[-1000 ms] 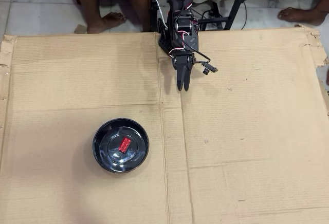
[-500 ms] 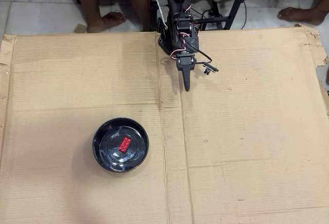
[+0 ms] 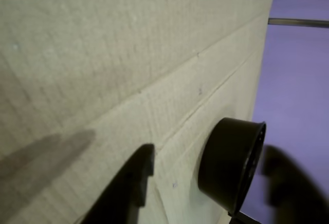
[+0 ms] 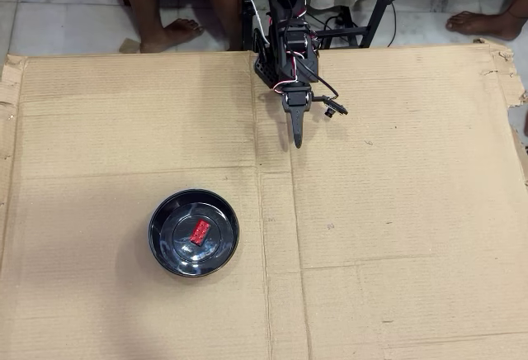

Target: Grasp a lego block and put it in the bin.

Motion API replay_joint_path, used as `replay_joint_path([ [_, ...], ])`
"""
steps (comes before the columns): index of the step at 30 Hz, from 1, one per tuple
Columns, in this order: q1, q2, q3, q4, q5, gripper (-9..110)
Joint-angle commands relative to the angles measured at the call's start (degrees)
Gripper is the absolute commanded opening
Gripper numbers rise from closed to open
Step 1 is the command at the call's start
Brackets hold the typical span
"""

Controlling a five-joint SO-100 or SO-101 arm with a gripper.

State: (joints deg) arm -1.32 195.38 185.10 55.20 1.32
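Note:
In the overhead view the small red lego block (image 4: 200, 230) lies inside the round black bowl (image 4: 169, 248), near its middle. The bowl stands on the cardboard, left of centre. My gripper (image 4: 297, 135) hangs from the folded arm at the top centre, far from the bowl, and holds nothing. In the wrist view, which is tilted, the bowl (image 3: 226, 170) shows from the side and its wall hides the block. My gripper (image 3: 211, 154) shows there as two dark, blurred fingers (image 3: 128, 188) standing apart.
A large sheet of cardboard (image 4: 396, 236) covers the table top, with creases and seams. The arm's base (image 4: 285, 30) stands at its far edge. Bare feet (image 4: 169, 34) and stand legs (image 4: 375, 13) are beyond that edge.

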Motion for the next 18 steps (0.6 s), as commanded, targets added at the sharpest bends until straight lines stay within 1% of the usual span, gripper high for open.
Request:
replay_joint_path([
  [1,0.18,0.97,0.62,0.26,-0.35,9],
  [3,0.26,0.97,0.62,0.35,-0.35,1],
  [4,0.26,0.97,0.53,0.53,-0.44,-1],
  [18,0.26,0.97,0.53,0.62,-0.44,0],
])
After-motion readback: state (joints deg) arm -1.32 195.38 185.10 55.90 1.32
